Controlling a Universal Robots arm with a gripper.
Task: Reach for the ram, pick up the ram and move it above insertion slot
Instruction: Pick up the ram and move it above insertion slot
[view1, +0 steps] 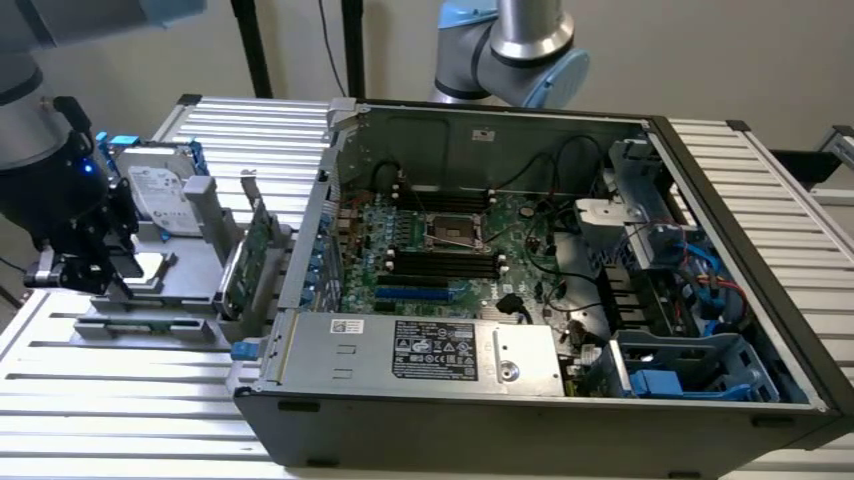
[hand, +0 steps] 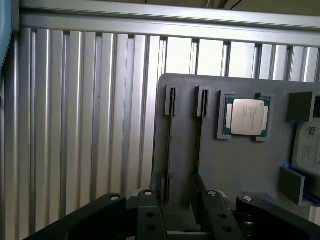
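Reaching step: the gripper hangs over the grey holder at the surface's edge on the exterior view's left, fingers open and empty. The ram apparently stands edge-on in a holder slot. Gripping calls for centring on that thin edge.

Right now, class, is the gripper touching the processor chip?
Apart. The wrist view shows bare gray tray between the gripper and the processor chip.

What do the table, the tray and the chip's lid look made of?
Table: likely aluminium, bright ribbed profiles with a sheen.
Tray: probably plastic, matte even grey, moulded slots.
Chip lid: metal, it seems; flat silvery plate catching light.
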